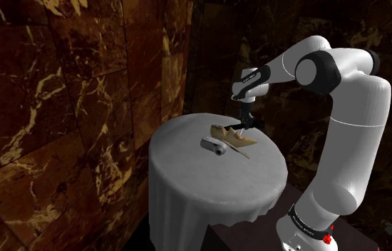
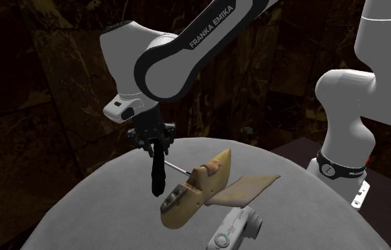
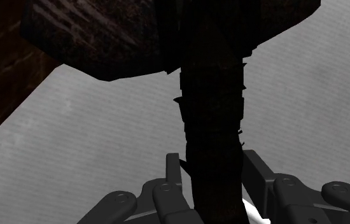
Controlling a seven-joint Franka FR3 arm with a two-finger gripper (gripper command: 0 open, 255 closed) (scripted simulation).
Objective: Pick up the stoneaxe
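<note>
The stoneaxe (image 2: 158, 170) is a dark, almost black tool with a long handle (image 3: 212, 127) and a broad head (image 3: 167, 38). It is held roughly level in my gripper (image 2: 154, 144), which is shut on the handle. In the wrist view the fingers (image 3: 173, 170) clasp the handle from both sides. The gripper (image 1: 244, 120) stands over the far side of the round, white-clothed table (image 1: 187, 167). The axe is close beside a tan carved object (image 2: 194, 186). Whether it touches the cloth I cannot tell.
A flat tan piece (image 2: 252, 186) leans on the tan carved object, and a small grey-white device (image 2: 235, 229) lies in front of them near the table's middle. Dark marbled walls (image 1: 59, 85) stand close behind the table. My stand (image 1: 308, 232) is at the shoulder view's lower right.
</note>
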